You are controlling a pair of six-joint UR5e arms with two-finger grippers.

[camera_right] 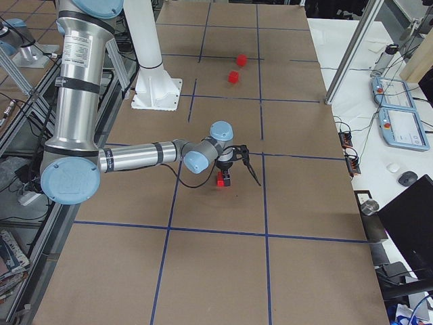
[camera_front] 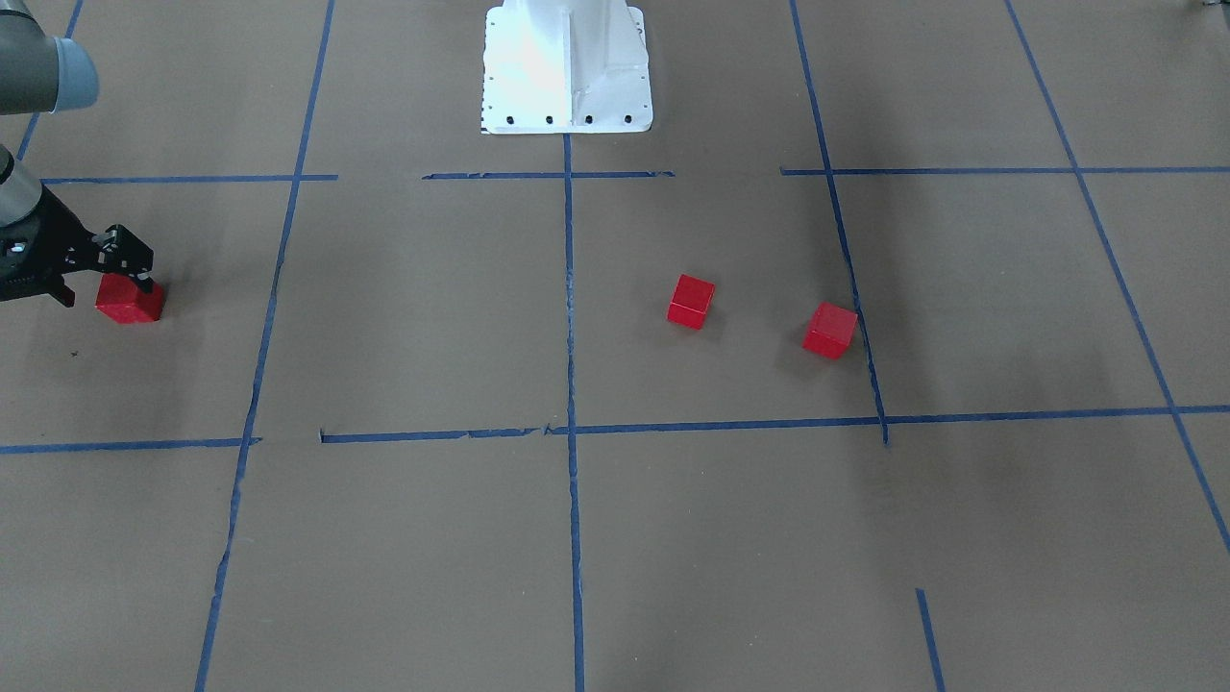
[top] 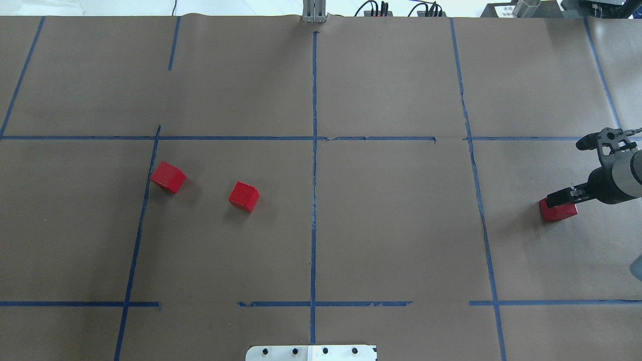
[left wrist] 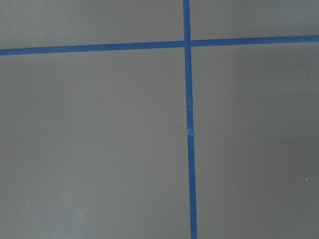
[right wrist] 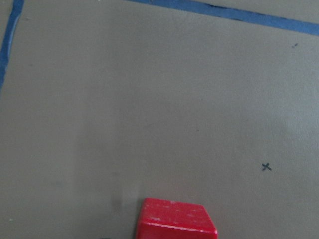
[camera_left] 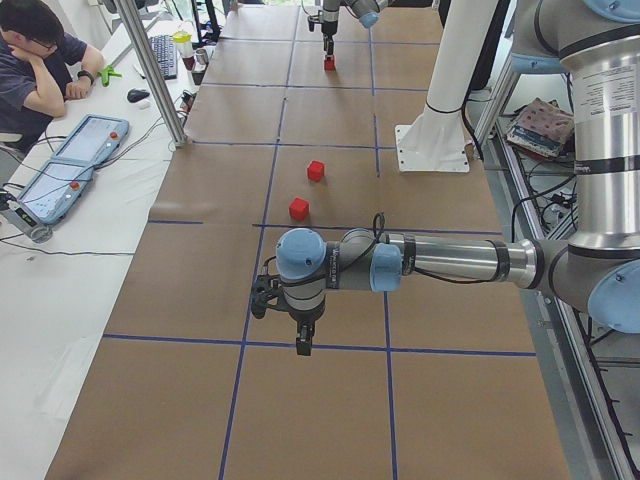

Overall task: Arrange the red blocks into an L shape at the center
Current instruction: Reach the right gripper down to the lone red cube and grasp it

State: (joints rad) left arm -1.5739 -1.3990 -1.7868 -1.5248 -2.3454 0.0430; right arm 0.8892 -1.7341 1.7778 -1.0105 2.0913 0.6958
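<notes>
Three red blocks lie on the brown paper. Two sit left of the center tape line (top: 314, 200) in the overhead view, one (top: 168, 177) by a tape line and one (top: 244, 196) nearer the center; they show in the front view too (camera_front: 830, 330) (camera_front: 691, 302). The third block (top: 556, 210) (camera_front: 130, 300) lies far out on my right. My right gripper (top: 564, 173) (camera_front: 104, 286) hangs over it with its jaws spread, one finger (top: 562, 196) just above the block. My left gripper (camera_left: 300, 340) shows only in the exterior left view, high over bare paper; I cannot tell its state.
The white robot base (camera_front: 567, 67) stands at the table's near middle edge. Blue tape lines (left wrist: 188, 124) mark a grid on the paper. An operator (camera_left: 40, 60) sits beside the table with teach pendants (camera_left: 60, 175), behind an aluminium post (camera_left: 160, 80).
</notes>
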